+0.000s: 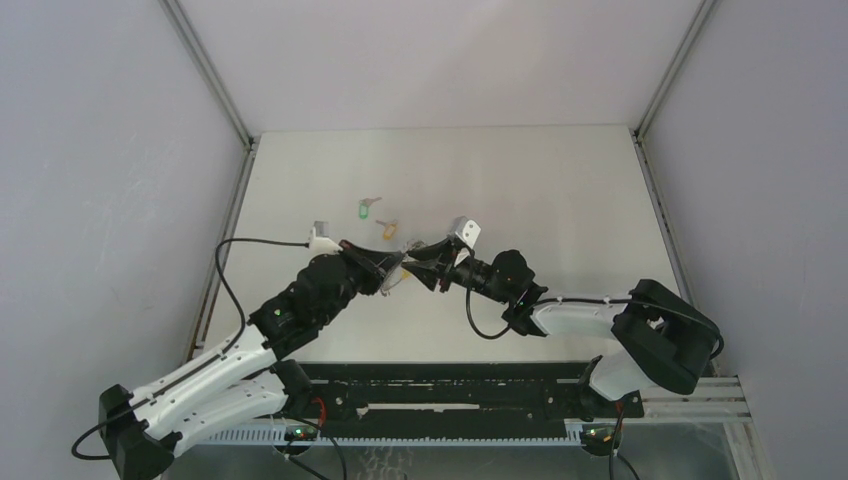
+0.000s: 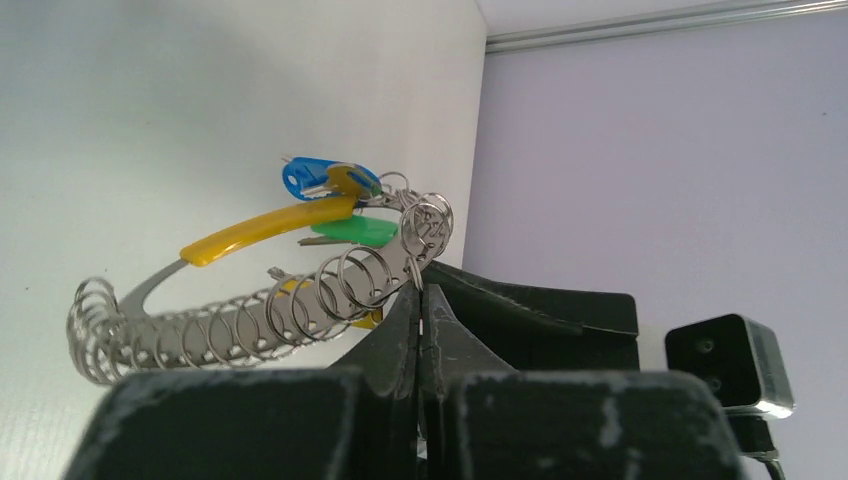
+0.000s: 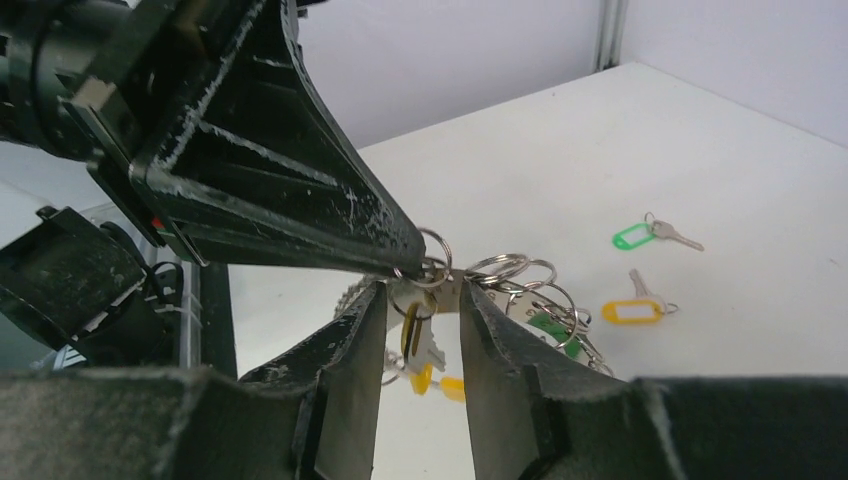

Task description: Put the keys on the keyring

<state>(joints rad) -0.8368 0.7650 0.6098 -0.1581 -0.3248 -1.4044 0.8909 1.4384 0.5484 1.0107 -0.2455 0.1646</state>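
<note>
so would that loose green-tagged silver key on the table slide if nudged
Probably: the small silver key with the green oval tag lies flat on the smooth white table, so it should slide, not roll. It looks thin, likely light.

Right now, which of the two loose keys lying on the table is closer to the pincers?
The yellow-tagged key. It lies just past where the two arms meet, while the green-tagged key sits beyond it, farther away.
</note>
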